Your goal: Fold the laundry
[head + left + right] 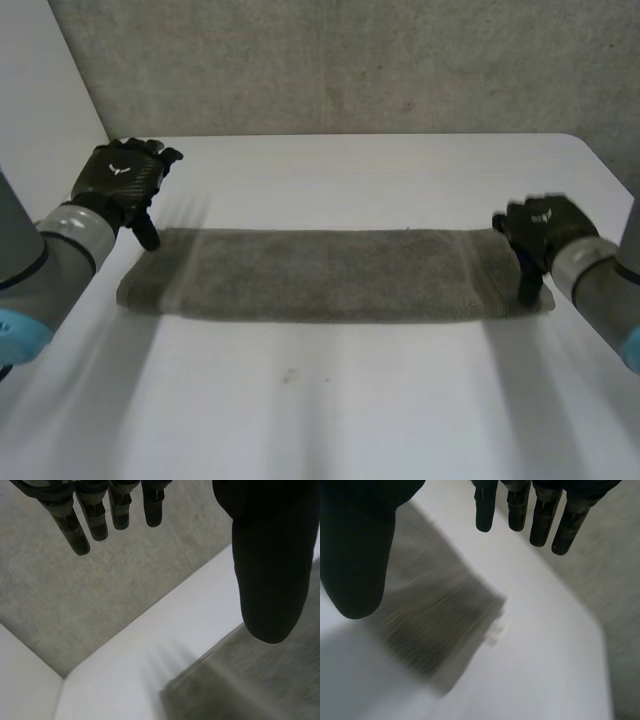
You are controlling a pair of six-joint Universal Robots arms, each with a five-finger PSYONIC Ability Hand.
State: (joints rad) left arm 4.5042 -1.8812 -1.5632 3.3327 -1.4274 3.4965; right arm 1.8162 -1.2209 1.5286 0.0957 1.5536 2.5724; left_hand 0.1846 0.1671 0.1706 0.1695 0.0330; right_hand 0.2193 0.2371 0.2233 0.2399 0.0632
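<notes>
A grey towel (330, 275) lies folded into a long strip across the white table (320, 400). My left hand (125, 178) hovers well above the strip's left end, fingers straight and spread, holding nothing. In the left wrist view its fingers (90, 515) and thumb (270, 570) stand apart over the towel (250, 680) corner. My right hand (540, 235) is at the strip's right end, open and empty. In the right wrist view its fingers (535, 510) and thumb (357, 555) are spread above the towel (435, 615) end.
A grey wall (330, 65) stands behind the table's far edge. The table's right edge (610, 175) runs close beside my right hand. White tabletop stretches in front of the towel.
</notes>
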